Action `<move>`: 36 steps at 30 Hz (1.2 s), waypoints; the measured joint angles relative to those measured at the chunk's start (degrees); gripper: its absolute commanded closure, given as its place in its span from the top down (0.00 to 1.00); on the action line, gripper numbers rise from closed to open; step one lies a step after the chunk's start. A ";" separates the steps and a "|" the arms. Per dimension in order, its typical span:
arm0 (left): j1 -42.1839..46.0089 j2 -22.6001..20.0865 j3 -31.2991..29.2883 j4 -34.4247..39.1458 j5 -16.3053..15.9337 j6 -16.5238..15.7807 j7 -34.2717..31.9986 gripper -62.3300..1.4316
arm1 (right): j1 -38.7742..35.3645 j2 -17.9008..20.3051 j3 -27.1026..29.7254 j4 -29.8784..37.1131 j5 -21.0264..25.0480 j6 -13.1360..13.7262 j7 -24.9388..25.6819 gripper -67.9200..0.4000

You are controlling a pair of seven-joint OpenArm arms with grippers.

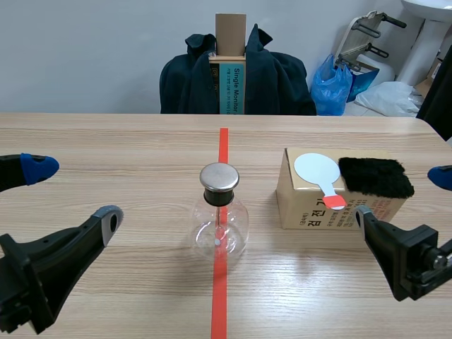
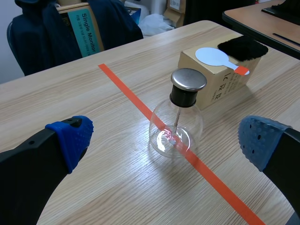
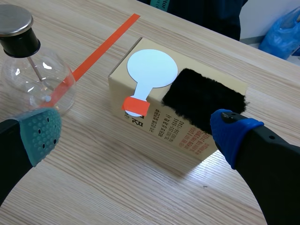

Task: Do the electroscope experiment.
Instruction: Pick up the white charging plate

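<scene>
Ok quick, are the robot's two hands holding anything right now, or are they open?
Left gripper: open, holding nothing.
Right gripper: open, holding nothing.

The wooden table [image 1: 106,148] bears a glass flask [image 1: 220,229] and a cardboard box [image 1: 311,208].

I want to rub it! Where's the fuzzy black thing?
Scene view: the black fur pad lies atop the cardboard box, beside the white paddle, right of the flask.
</scene>
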 measured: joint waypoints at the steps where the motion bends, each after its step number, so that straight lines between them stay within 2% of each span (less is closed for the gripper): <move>1: 0.00 0.00 0.00 0.00 0.00 0.04 0.00 1.00 | 0.00 0.00 0.00 0.00 0.00 0.87 0.00 1.00; 11: 0.00 0.00 0.00 0.00 0.00 0.22 0.00 1.00 | 0.00 0.00 0.00 0.00 -0.04 0.87 -0.61 1.00; 20: 0.00 0.00 0.00 0.00 0.04 0.22 0.00 1.00 | 0.00 0.00 0.00 0.00 -2.75 0.85 -0.61 1.00; 25: 0.00 0.00 0.00 0.00 0.20 0.22 0.00 1.00 | 0.00 0.00 0.00 0.00 -6.97 0.85 1.51 1.00; 28: 0.00 0.00 0.00 0.00 0.20 0.22 0.00 1.00 | 0.00 0.00 0.00 0.00 -7.78 0.85 2.10 1.00; 29: 0.00 0.00 0.00 0.00 0.20 0.22 0.02 1.00 | 0.00 0.00 0.00 0.00 -11.06 0.85 2.23 1.00; 36: -0.02 0.00 0.00 0.00 0.20 0.24 0.00 1.00 | 0.00 0.00 0.00 0.02 -41.90 0.92 1.60 1.00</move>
